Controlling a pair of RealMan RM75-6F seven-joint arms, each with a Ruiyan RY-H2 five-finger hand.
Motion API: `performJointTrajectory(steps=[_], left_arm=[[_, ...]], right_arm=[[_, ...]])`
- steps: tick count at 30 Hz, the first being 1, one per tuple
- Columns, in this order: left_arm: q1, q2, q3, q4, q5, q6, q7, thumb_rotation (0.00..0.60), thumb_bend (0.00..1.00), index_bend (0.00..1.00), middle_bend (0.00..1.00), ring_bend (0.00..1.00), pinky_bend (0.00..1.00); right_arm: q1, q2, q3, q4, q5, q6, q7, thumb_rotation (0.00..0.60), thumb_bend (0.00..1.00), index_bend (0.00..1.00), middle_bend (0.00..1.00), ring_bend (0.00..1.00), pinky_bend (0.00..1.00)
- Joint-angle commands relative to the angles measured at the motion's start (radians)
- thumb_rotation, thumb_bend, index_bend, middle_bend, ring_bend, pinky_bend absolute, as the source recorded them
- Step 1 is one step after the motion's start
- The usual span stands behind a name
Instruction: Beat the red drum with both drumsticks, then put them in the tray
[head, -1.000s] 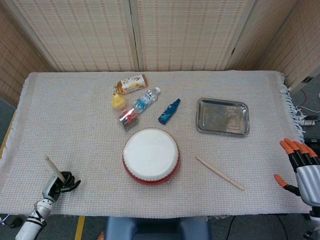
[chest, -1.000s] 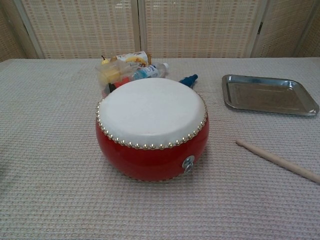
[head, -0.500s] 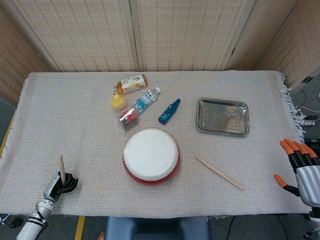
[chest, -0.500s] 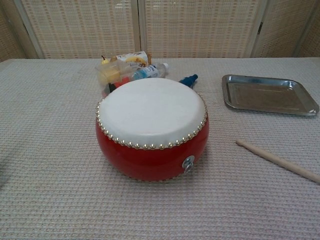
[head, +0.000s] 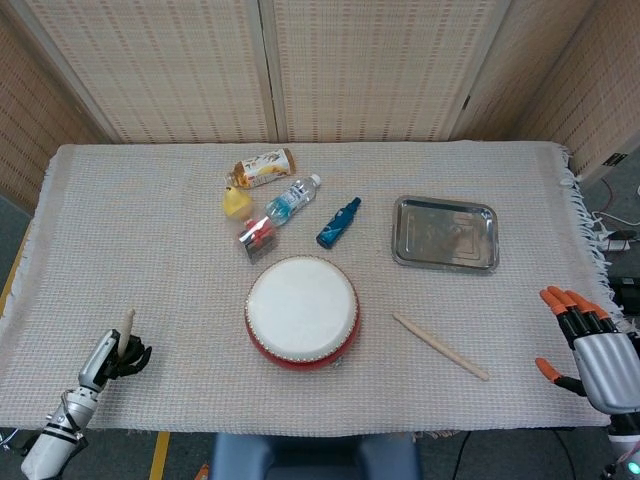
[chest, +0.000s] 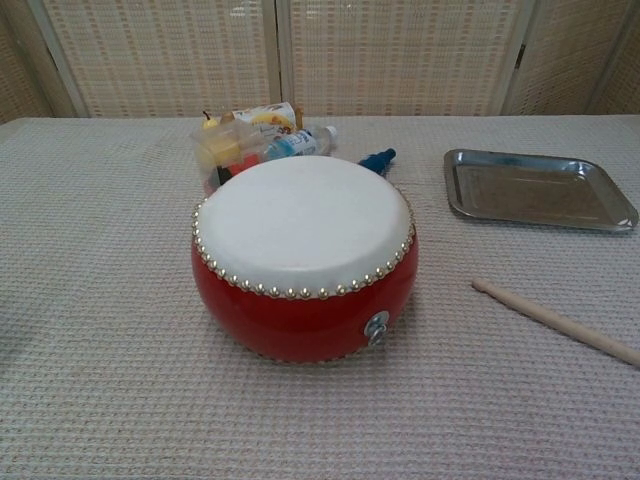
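Note:
The red drum (head: 301, 311) with its white skin stands mid-table, large in the chest view (chest: 303, 255). My left hand (head: 112, 357) is at the front left edge and grips one wooden drumstick (head: 126, 329), which points up and away. A second drumstick (head: 440, 345) lies on the cloth right of the drum, also seen in the chest view (chest: 556, 321). My right hand (head: 590, 345) hovers open at the table's right edge, apart from it. The steel tray (head: 445, 233) lies empty at the right rear (chest: 540, 189). Neither hand shows in the chest view.
Behind the drum lie a blue bottle (head: 338, 222), a clear water bottle (head: 291, 199), a snack packet (head: 262, 167), a yellow toy (head: 236, 202) and a small red-filled packet (head: 257, 236). A woven cloth (head: 140, 250) covers the table; folding screens stand behind.
My left hand has stayed about where it was and the stick it holds has turned from leaning left to nearly upright. My right hand has dropped slightly lower.

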Motion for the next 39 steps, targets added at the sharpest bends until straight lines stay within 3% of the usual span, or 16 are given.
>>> performJointTrajectory(steps=[1, 8, 12, 19, 26, 39], left_arm=[[-0.031, 0.066, -0.041, -0.062, 0.015, 0.043, 0.131, 0.600, 0.88, 1.00, 1.00, 1.00, 1.00], [-0.056, 0.114, -0.113, -0.122, 0.011, 0.120, 0.600, 0.600, 0.88, 1.00, 1.00, 1.00, 1.00], [-0.071, 0.126, -0.132, -0.163, 0.010, 0.131, 0.745, 0.600, 0.88, 1.00, 1.00, 1.00, 1.00], [-0.084, 0.141, -0.143, -0.214, 0.020, 0.151, 0.885, 0.600, 0.88, 1.00, 1.00, 1.00, 1.00], [-0.089, 0.152, -0.142, -0.246, 0.010, 0.149, 0.947, 0.600, 0.88, 1.00, 1.00, 1.00, 1.00], [-0.093, 0.154, -0.132, -0.255, -0.007, 0.135, 0.982, 0.600, 0.88, 1.00, 1.00, 1.00, 1.00]], right_arm=[[0.033, 0.011, -0.035, -0.029, -0.018, -0.080, 0.027, 0.600, 0.20, 0.08, 0.09, 0.05, 0.21], [0.092, -0.027, -0.065, -0.060, 0.030, -0.252, 0.002, 0.600, 0.20, 0.05, 0.09, 0.05, 0.21], [0.122, -0.069, -0.061, -0.052, 0.063, -0.314, -0.011, 0.600, 0.20, 0.05, 0.08, 0.04, 0.20], [0.170, -0.166, -0.033, 0.046, 0.152, -0.404, -0.055, 0.600, 0.20, 0.02, 0.08, 0.00, 0.08], [0.210, -0.256, -0.012, 0.157, 0.181, -0.442, -0.059, 0.600, 0.20, 0.02, 0.08, 0.00, 0.06], [0.260, -0.346, -0.018, 0.260, 0.198, -0.494, -0.090, 0.600, 0.20, 0.01, 0.08, 0.00, 0.05]])
